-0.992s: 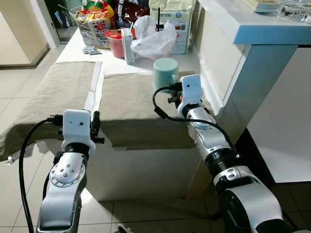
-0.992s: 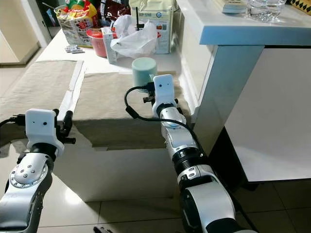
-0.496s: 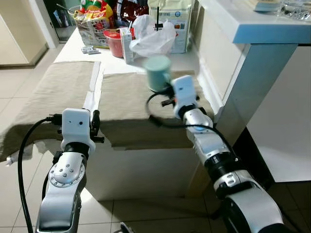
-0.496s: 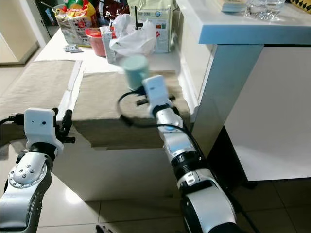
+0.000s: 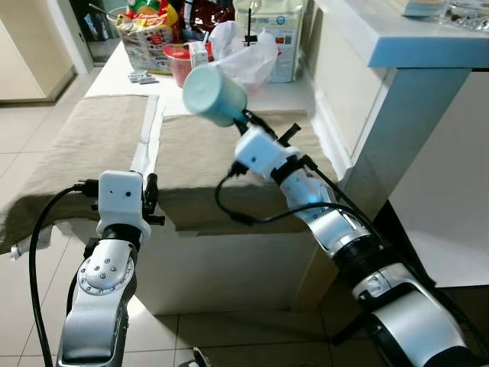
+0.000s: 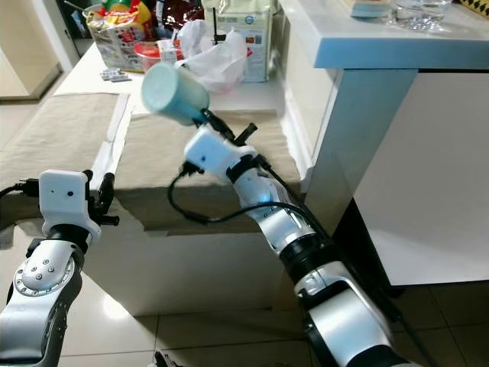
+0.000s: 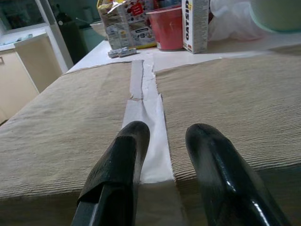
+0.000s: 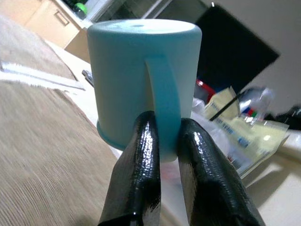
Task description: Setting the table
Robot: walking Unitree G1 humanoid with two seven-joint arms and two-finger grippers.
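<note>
The pale turquoise mug (image 5: 214,94) has left the surface (image 5: 122,73): a second ago it stood mouth down on the far edge of the right-hand beige placemat (image 5: 221,164), and now it hangs in the air above that mat, tipped well over with its base pointing up and towards the robot's left. The right gripper (image 8: 162,155) carries it, the jaws pinching the mug's handle (image 8: 162,113) between them, one finger to each side, as the right wrist view shows plainly. The right arm has swung up and leftward with it, its cable looping below the wrist. The left gripper (image 7: 164,155) hovers at the near edge of the surface with its jaws spread and nothing between them, looking along the white strip (image 7: 143,101) of bare surface that separates the two placemats; the left-hand placemat (image 5: 88,141) carries nothing. At the far end stand a red tub (image 5: 177,65), an oat carton (image 7: 195,23), a white plastic bag (image 5: 248,50) and a snack packet (image 5: 149,34). The lift appears done, so the likely remaining work is to turn the mug upright and set it down at a place setting; held only by the handle and tilted, it could swing or slip.
</note>
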